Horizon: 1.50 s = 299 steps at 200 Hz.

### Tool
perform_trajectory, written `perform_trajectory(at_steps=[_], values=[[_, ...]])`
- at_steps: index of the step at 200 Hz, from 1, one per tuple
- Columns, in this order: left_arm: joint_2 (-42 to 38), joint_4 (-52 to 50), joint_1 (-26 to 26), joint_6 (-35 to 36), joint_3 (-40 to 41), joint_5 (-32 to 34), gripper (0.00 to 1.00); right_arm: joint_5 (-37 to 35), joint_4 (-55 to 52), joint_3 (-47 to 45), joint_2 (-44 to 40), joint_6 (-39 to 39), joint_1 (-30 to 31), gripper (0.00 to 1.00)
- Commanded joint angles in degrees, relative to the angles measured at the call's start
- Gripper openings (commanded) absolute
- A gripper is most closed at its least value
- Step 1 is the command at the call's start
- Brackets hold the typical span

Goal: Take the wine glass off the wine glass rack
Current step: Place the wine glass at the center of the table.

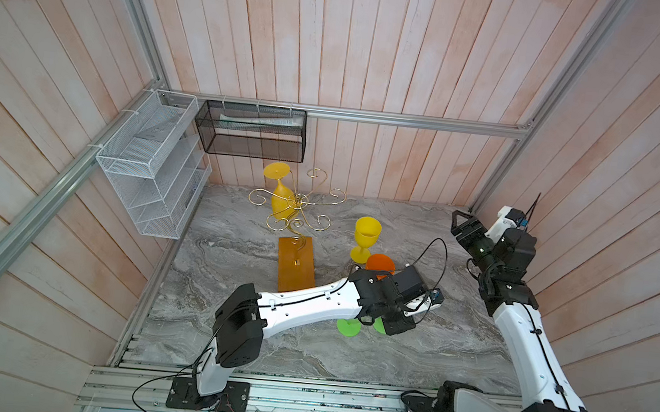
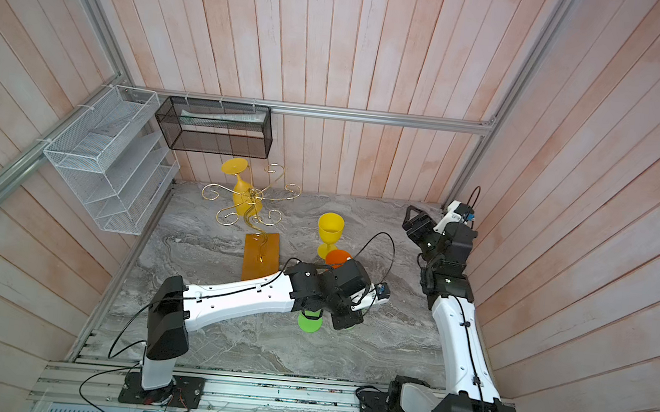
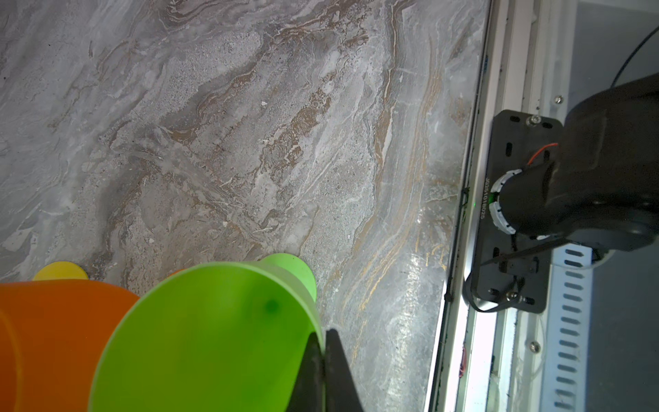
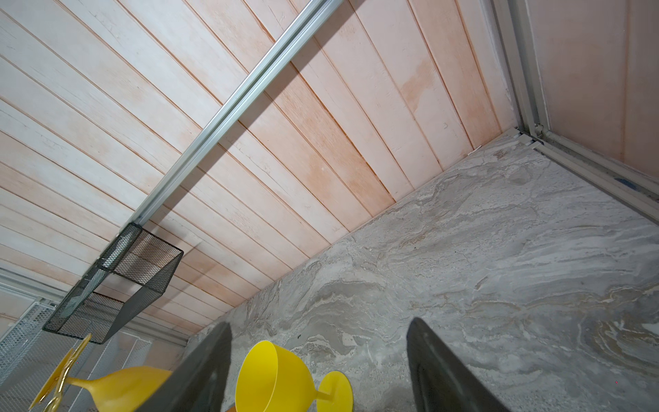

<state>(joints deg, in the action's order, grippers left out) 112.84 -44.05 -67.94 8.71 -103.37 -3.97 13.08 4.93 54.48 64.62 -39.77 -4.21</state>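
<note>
The left arm lies low and nearly level over the counter (image 1: 232, 247) with its wrist bent down. The left gripper (image 3: 323, 337) is clenched on the rim of the green wine glass (image 3: 214, 339). The arm hides most of that glass's bowl in both top views, and I cannot tell whether its foot touches the counter. An orange glass (image 1: 380, 263) is just beside this gripper, with an upright yellow glass (image 1: 367, 236) just beyond it. The right arm is raised with its elbow bent, and the right gripper (image 4: 320, 324) is released, holding nothing. It points toward the wine glass rack (image 1: 299, 208), well apart from it, where an inverted yellow wine glass (image 1: 280, 202) hangs. A printed code (image 3: 486, 196) on the right arm's black base plate is too small to read.
</note>
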Motion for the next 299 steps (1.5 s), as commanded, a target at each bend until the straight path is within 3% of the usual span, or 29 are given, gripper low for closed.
perform_trajectory(at_steps=[1,22,55,136,228,299], values=[[1.07,2.06,-0.26,-1.50,0.79,0.83,0.07,-0.85,-0.39,0.21,-1.25,0.75,0.24,0.74],[0.76,1.92,-0.26,-1.41,1.15,1.21,0.15,-0.56,0.14,-0.35,-1.68,0.27,0.22,0.74],[-0.02,1.42,-0.28,-0.90,0.63,2.17,0.43,-0.16,0.52,-0.53,-1.82,-0.13,0.25,0.74],[-5.50,2.79,-0.26,0.96,0.44,5.80,0.87,-1.65,-0.45,1.04,-3.39,1.35,0.27,0.74],[-12.98,2.22,1.75,0.69,-3.80,7.51,1.00,-4.08,-0.77,2.20,-6.62,2.59,0.25,0.75],[-12.69,-4.76,5.26,-0.18,-17.68,12.02,1.00,-4.65,-0.20,1.88,-8.67,2.77,0.30,0.75]])
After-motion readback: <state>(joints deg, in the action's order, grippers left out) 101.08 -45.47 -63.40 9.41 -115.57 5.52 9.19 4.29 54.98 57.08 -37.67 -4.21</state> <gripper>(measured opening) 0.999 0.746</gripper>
